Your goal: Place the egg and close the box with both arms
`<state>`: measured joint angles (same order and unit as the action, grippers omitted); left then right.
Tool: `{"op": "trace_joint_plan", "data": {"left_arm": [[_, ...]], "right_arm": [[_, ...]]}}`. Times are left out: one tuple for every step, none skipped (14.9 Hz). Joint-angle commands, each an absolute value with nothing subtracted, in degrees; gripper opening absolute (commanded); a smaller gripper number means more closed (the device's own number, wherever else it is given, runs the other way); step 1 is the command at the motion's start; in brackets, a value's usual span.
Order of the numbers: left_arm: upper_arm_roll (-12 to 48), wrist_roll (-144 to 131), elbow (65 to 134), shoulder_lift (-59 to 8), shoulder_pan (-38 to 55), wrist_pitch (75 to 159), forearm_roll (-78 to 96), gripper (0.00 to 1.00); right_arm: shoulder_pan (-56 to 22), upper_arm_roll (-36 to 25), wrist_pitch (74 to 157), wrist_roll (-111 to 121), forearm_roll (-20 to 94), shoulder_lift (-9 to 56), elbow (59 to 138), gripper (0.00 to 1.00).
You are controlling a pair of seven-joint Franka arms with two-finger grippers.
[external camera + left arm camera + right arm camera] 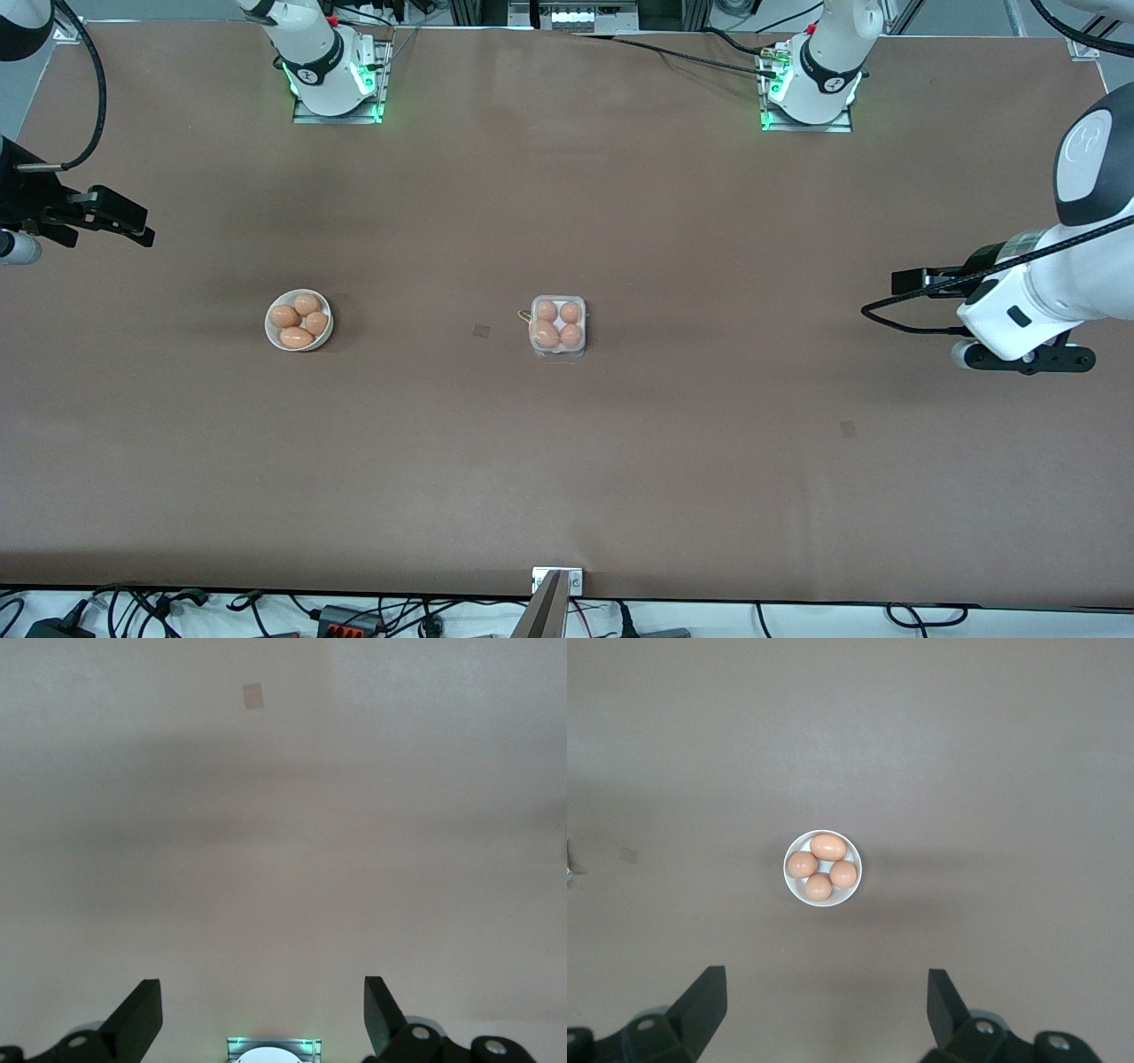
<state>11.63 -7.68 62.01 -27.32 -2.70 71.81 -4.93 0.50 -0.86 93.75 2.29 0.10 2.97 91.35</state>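
The box (558, 325) is sitting mid-table with bare brown table (620, 487) lying open all around it — four orange-brown eggs are filling its cells, lid seemingly down. Toward the right arm's end, well apart, a white bowl (299, 320) is holding four more eggs. The right gripper (824, 1010) is hovering over that end, fingers spread wide; the left gripper (262, 1014) is hanging over the table's other end — also wide open.

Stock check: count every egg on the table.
8. Four eggs in the white bowl toward the right arm's end; four in the box mid-table, apparently all cells filled. None appears hidden.
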Motion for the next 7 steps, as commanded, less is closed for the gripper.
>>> {"op": "trace_joint_plan", "data": {"left_arm": [[12.0, -8.5, 66.6, -22.0, -3.2, 72.9, -6.3, 1.0], [11.9, -8.2, 69.6, -20.0, -3.9, 73.9, -6.4, 1.0], [12.0, -8.3, 72.7, -18.0, -4.4, 76.5, -6.0, 1.0], [12.2, -8.3, 76.6, -15.0, -4.4, 79.2, -5.5, 1.0], [12.4, -8.4, 80.6, -12.0, -4.4, 83.1, -5.5, 1.0], [12.5, -8.4, 86.9, -8.0, -4.4, 88.5, -5.4, 1.0], [12.5, -8.5, 93.4, -4.2, -4.5, 93.1, -5.1, 1.0]], "right_arm": [[1.0, -0.4, 97.6, 1.5, -0.6, -2.3, 98.2, 1.0], [1.1, -0.4, 98.9, 1.4, -0.6, -3.8, 100.2, 1.0], [1.1, -0.4, 99.7, 1.3, -0.6, -4.5, 101.2, 1.0], [1.0, -0.4, 99.6, 1.3, -0.6, -4.5, 101.2, 1.0], [0.9, -0.2, 99.1, 1.3, -0.6, -4.6, 101.1, 1.0], [0.8, -0.1, 98.7, 1.3, -0.6, -4.5, 100.8, 1.0], [0.8, -0.1, 98.7, 1.2, -0.6, -4.5, 100.7, 1.0]]}}
